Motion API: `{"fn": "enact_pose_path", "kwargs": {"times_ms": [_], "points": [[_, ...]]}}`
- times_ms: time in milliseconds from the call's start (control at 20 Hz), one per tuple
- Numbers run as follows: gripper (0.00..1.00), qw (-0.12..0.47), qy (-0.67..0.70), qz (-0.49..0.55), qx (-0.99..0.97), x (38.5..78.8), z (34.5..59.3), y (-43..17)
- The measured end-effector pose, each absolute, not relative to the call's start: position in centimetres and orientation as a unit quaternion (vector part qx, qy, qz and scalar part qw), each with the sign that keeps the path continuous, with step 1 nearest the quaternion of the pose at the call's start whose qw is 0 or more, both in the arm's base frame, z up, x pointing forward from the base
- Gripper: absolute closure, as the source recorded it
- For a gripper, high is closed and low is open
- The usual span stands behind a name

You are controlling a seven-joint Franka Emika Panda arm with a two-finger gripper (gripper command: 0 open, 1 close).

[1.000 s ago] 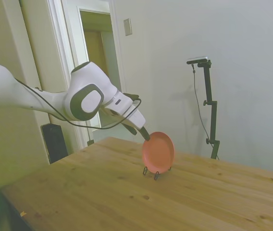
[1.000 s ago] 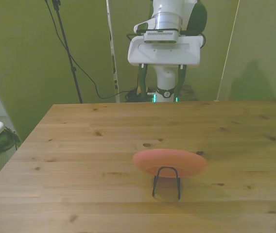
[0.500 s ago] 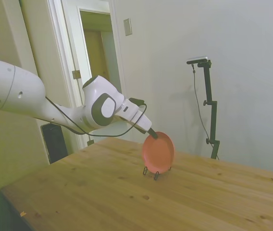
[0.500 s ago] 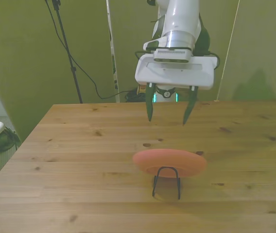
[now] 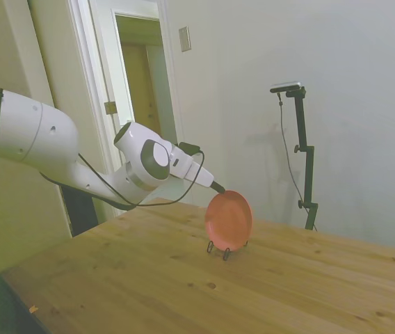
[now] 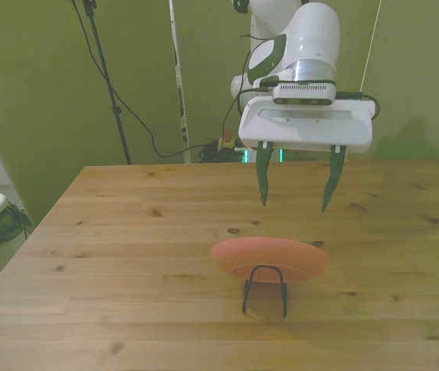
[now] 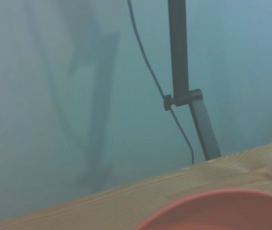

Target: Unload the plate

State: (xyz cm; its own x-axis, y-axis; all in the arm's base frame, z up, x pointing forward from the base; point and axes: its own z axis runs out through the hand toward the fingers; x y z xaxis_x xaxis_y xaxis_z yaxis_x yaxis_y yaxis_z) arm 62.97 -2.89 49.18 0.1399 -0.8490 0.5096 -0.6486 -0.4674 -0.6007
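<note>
1. Wooden table (image 6: 127,232), plain walls behind; the arm reaches over the far half toward the table's middle.
2. Gripper (image 6: 295,207): the two dark fingers (image 6: 263,176) are spread wide and hold nothing. They point down and forward, tilted rather than plumb, as the side view shows at the gripper (image 5: 218,187).
3. Plate (image 6: 270,259): it stands on edge in a thin wire stand (image 6: 265,290) near the table's middle. In the side view the plate (image 5: 229,220) shows a nearly full round face and leans slightly back on the stand (image 5: 219,249); the wrist view catches only the plate's (image 7: 222,211) top rim.
4. Key relation: the plate lies just below and a little nearer than the fingertips. The side view puts the tips close to the upper rim; they do not touch it. In the front view the gripper's middle sits somewhat to the right of the plate's middle.
5. Axis: seen edge-on from the front, the plate's long line runs left to right, and the finger gap runs the same way. Its face looks along the near-far line.
6. Judgement: the gap as it stands spans the rim's length, not its thickness. A pinch would likely need the wrist turned, or a descent with one finger on each face.
7. Risk, as a guess: a push on the top rim could tip the plate off the stand.
</note>
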Motion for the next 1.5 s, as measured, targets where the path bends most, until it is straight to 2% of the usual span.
{"fn": "enact_pose_path", "kwargs": {"times_ms": [250, 500, 550, 1500], "points": [[0.0, 0.125, 0.525, -0.43, -0.723, 65.4, 45.9, -1.6], [0.0, 0.138, 0.53, -0.442, -0.71, 66.6, 45.1, 0.0], [1.0, 0.14, 0.531, -0.444, -0.708, 66.7, 45.1, 0.2], [1.0, 0.141, 0.54, -0.455, -0.694, 67.2, 43.8, -0.3]]}}
